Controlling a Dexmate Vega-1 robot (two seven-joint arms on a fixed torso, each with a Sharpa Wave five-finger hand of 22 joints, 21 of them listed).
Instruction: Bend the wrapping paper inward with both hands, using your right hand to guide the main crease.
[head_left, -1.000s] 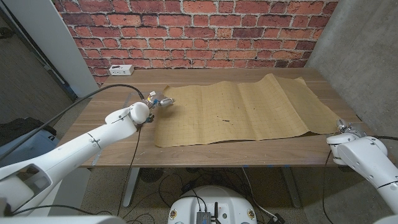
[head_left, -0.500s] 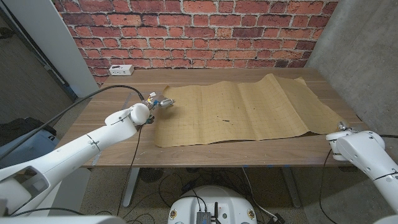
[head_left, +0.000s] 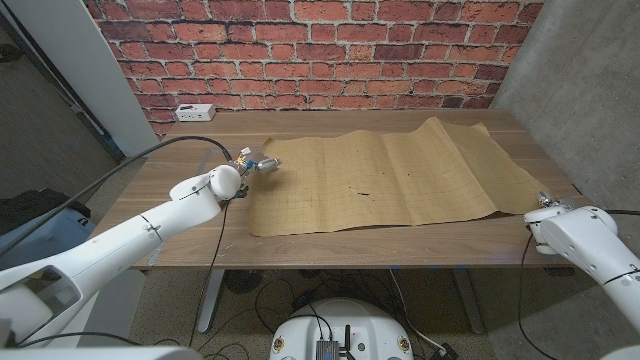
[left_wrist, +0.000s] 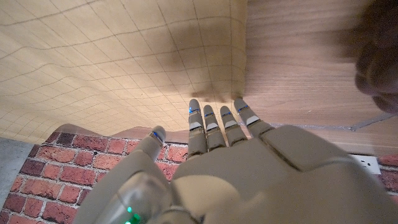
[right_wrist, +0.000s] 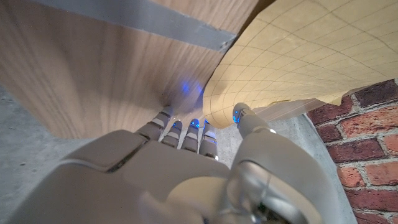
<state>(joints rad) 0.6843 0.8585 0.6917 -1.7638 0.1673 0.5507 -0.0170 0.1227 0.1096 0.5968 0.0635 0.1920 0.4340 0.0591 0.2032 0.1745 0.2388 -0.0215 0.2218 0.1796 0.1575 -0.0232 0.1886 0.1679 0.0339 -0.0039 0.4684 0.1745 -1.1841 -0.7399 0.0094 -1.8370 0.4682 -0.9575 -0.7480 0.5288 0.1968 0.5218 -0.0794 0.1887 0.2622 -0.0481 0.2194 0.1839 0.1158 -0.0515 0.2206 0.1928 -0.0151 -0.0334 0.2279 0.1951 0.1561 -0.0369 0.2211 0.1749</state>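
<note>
While wrapping paper (head_left: 385, 180) lies spread, left robot hand (head_left: 262, 163), right robot hand (right_wrist: 186, 140) open at edges.

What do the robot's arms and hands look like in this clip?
Both arms are smooth white rounded shells. A black cable runs along the left arm. The left hand and right hand are light grey with segmented fingers; blue lights glow at the fingertips, and a green one near the left thumb base.

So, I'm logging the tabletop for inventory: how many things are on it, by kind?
Brown gridded wrapping paper sheet: 1
White power strip at the table's far corner: 1
Robot hands, left and right: 2
Total: 4
</note>
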